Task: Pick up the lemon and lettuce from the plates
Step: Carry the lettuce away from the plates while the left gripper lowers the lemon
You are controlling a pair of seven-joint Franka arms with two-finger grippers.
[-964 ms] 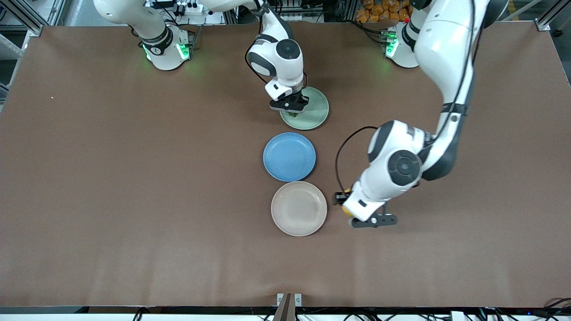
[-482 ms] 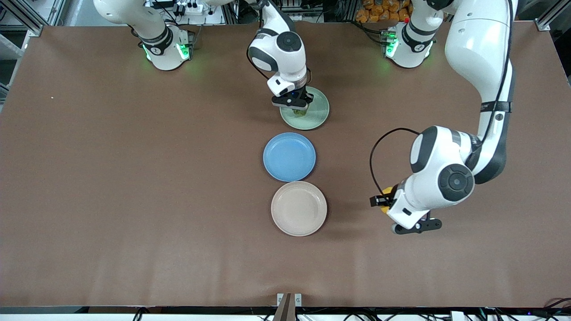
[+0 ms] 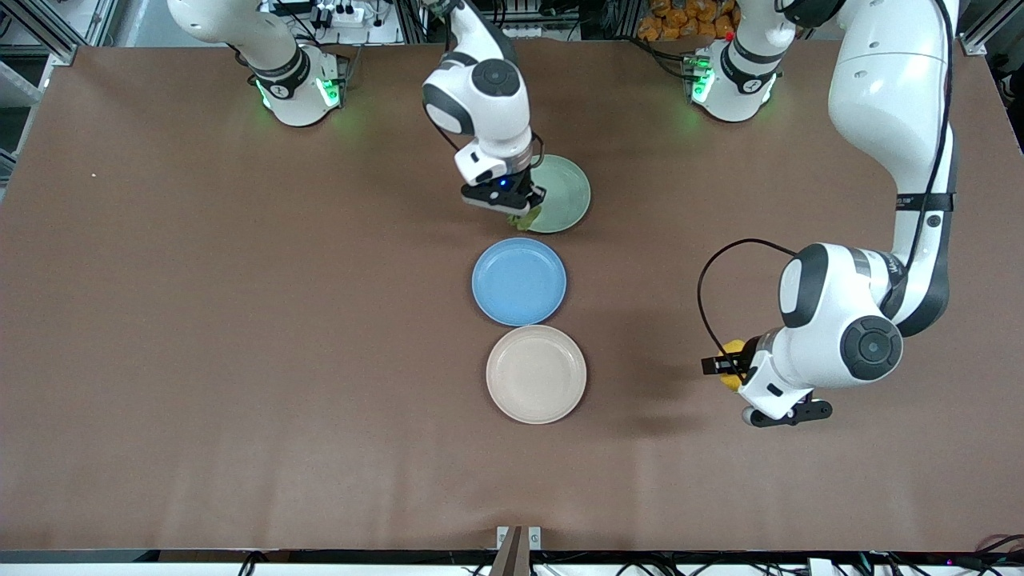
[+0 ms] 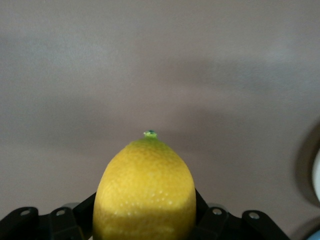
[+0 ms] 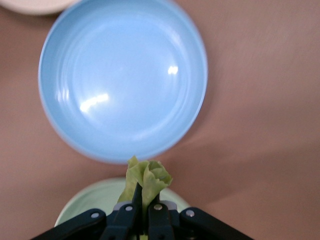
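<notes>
My left gripper is shut on the yellow lemon and holds it in the air over bare table toward the left arm's end, away from the beige plate. The lemon fills the left wrist view between the black jaws. My right gripper is shut on the green lettuce and holds it above the mint green plate's edge. In the right wrist view the lettuce is pinched between the jaws over the mint plate.
An empty blue plate lies between the mint and beige plates; it also shows in the right wrist view. Both arm bases stand along the table's edge farthest from the front camera.
My left gripper has carried the lemon away from the beige plate toward the left arm's end. My right gripper has lifted the lettuce off the mint plate and shifted toward its edge.
</notes>
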